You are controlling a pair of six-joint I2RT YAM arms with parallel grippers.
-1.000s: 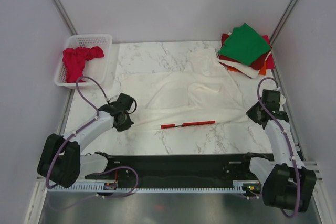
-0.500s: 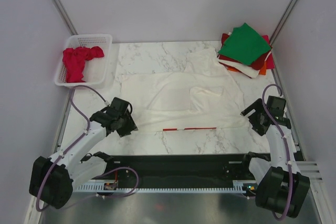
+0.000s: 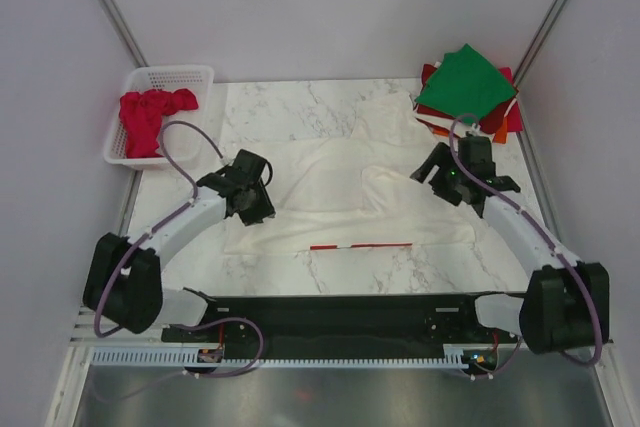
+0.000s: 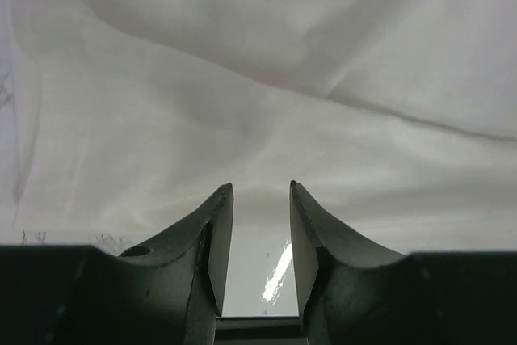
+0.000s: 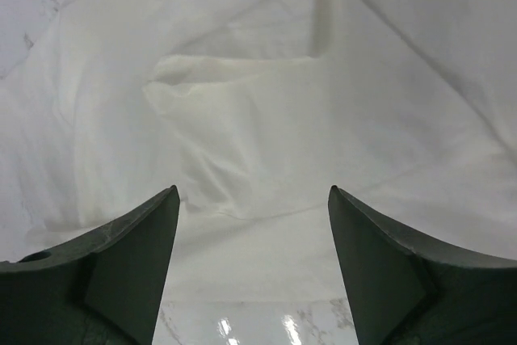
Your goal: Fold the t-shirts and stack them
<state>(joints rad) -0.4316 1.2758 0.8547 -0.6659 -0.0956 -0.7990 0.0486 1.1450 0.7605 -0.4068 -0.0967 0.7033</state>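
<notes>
The large cream-white t-shirt [image 3: 330,182] lies spread on the marble table, its near hem showing a thin red strip [image 3: 360,245]. My left gripper [image 3: 258,205] hovers over the shirt's left side, jaws open a narrow way and holding nothing [image 4: 261,187]; rumpled cloth [image 4: 242,78] lies ahead of it. Over the shirt's right side my right gripper [image 3: 432,169] stands wide open and empty [image 5: 253,191], facing a raised fold of the cloth [image 5: 242,103]. Folded t-shirts, a green one [image 3: 465,82] on top, are stacked at the back right. A red t-shirt [image 3: 150,117] lies in the basket.
A white lattice basket [image 3: 190,77] stands at the back left corner. Metal frame posts [image 3: 110,7] rise behind both back corners. Bare marble [image 3: 340,272] shows between the shirt's hem and the black rail at the arms' bases.
Both grippers went from shut to open and let go of the shirt's near hem, which now lies flat. Both arms then moved inward and forward over the shirt's sides.
</notes>
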